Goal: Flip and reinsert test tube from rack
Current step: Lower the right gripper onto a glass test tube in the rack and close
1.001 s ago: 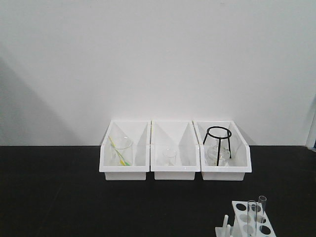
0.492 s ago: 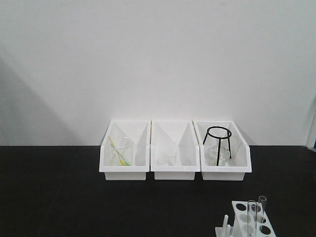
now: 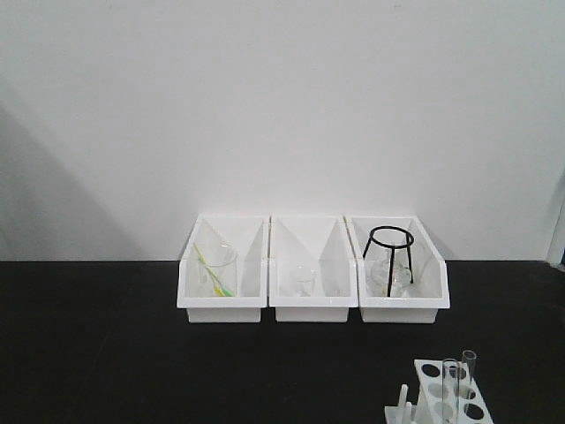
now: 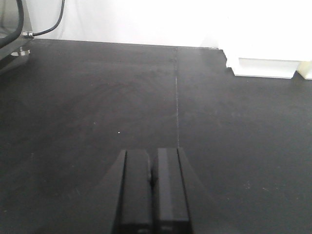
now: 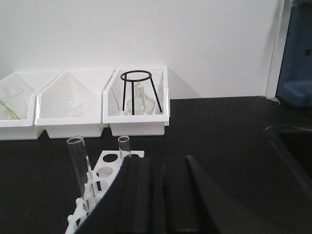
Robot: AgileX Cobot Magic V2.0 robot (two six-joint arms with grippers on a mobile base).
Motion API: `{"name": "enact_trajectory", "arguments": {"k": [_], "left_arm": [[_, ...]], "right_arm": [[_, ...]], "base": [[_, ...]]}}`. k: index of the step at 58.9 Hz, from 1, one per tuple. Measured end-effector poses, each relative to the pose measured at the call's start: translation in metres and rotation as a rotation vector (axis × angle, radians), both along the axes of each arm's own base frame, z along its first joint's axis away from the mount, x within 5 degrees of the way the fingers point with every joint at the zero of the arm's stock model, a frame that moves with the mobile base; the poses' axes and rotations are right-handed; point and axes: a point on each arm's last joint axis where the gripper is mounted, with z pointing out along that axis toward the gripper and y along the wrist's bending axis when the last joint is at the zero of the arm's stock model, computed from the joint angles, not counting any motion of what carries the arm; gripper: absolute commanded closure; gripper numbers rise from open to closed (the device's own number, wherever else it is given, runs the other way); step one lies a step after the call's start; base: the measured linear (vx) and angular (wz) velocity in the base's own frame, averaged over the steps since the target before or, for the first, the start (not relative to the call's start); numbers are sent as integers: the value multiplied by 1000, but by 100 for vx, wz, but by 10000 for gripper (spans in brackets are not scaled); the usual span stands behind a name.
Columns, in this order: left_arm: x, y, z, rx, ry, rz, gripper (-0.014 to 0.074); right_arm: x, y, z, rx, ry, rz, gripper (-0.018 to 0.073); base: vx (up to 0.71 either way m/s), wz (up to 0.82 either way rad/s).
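1. Rack (image 3: 439, 382): lower right of the front view, on the black worktop (image 3: 132, 353); two clear test tubes (image 3: 468, 367) stand in its holes.
2. Right hand (image 5: 157, 195): fingers together, empty, near the rack.
3. Left hand (image 4: 152, 187): fingers together, empty, above the worktop.
4. Three white bins (image 3: 313, 305): centre frame, by the wall.

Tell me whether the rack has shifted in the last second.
No. The rack sits in the same spot below the right bin as before.
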Motion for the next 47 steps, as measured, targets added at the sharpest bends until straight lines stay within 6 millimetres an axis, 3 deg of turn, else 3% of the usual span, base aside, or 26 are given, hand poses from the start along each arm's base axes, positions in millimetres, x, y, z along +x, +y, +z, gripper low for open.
{"name": "enact_trajectory", "arguments": {"k": [7,15,28,47], "left_arm": [[0,0,0,0,0,0,603],[0,0,0,0,0,0,603],[0,0,0,0,0,0,603],[0,0,0,0,0,0,603]], "right_arm": [[8,0,-6,1,53,0,109],[22,1,-12,4,95,4,38],[51,20,-24,-83,100,153,34],[95,42,-69,-85,173,280,34]], "base": [[0,0],[0,0],[0,0],[0,0]]}}
